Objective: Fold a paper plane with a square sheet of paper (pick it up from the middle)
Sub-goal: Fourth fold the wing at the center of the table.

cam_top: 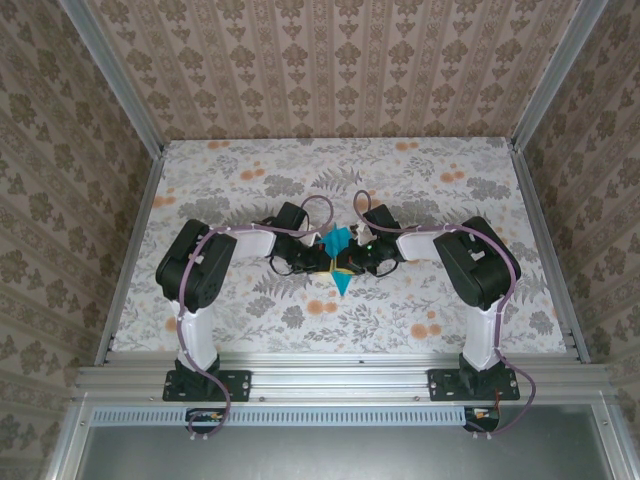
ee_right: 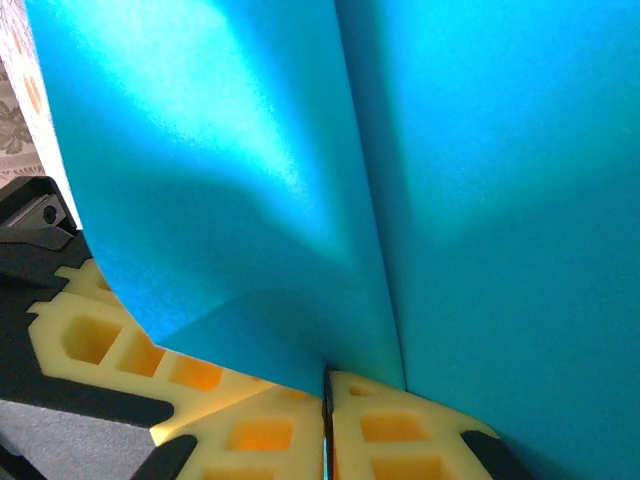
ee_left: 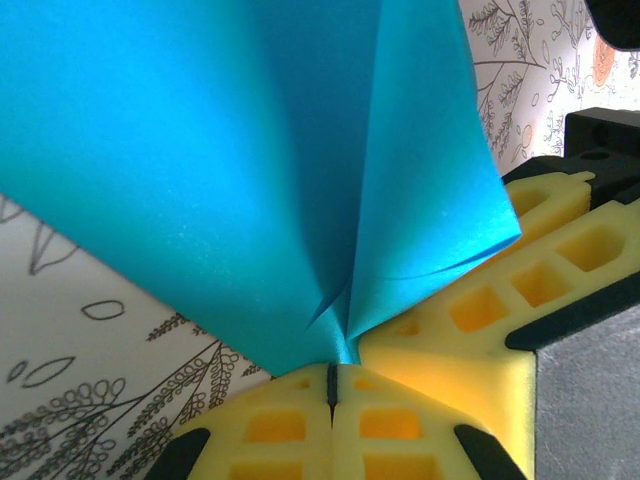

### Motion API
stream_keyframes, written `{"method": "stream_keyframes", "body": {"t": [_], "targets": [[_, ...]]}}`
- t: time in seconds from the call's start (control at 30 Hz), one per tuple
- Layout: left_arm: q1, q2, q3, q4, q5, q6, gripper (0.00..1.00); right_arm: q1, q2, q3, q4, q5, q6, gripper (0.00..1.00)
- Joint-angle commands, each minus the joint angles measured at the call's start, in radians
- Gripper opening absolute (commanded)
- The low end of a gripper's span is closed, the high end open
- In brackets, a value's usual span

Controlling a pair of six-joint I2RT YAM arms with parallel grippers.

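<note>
Floral-printed bench (cam_top: 420,300) lies boxed in by patterned wallpaper walls (cam_top: 330,60), with an aluminium frame (cam_top: 340,375) along its near edge. You have your left arm (cam_top: 195,270) and right arm (cam_top: 478,262) posed as mirror images. Each rises from its base to a black joint out on its own side. The forearm then reaches inward, so the two wrists face each other over the middle of the bench.

Your left tool (cam_top: 328,262) and right tool (cam_top: 352,264) meet tip to tip there with the sheet of paper (cam_top: 338,242) between them. One teal corner points away from the bases and another toward them.

In the left wrist view, you can see that tool's yellow fingers (ee_left: 315,420) pressed together, pinching the sheet at a narrow gathered point. The paper fans upward from it in two flaps with a crease between. The right tool's yellow fingers (ee_left: 500,300) sit just beside them, under the paper's right edge.

In the right wrist view, that tool's own fingers (ee_right: 360,398) are slightly parted on the paper's lower edge, next to a fold line. A yellow finger (ee_right: 110,340) of the left tool shows at lower left.

The paper runs off the top of both wrist views, so its outline is cut off. You cannot tell whether it touches the bench. From above, the fingers are too small to tell apart.
</note>
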Motion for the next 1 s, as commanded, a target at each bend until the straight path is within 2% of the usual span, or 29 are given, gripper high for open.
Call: {"method": "stream_keyframes", "body": {"t": [0.0, 0.3, 0.7, 0.97], "targets": [[-0.007, 0.060, -0.014, -0.014, -0.064, 0.028, 0.00, 0.010, 0.041, 0.012, 0.034, -0.014, 0.015, 0.11], [0.007, 0.055, -0.033, 0.029, -0.016, 0.006, 0.00, 0.010, 0.086, 0.001, 0.000, 0.014, -0.024, 0.12], [0.017, 0.033, -0.039, 0.052, 0.002, -0.014, 0.00, 0.010, 0.070, -0.012, -0.091, 0.064, -0.109, 0.19], [0.031, -0.045, -0.035, 0.053, 0.004, -0.041, 0.00, 0.010, 0.074, -0.023, -0.099, 0.082, -0.126, 0.23]]}}
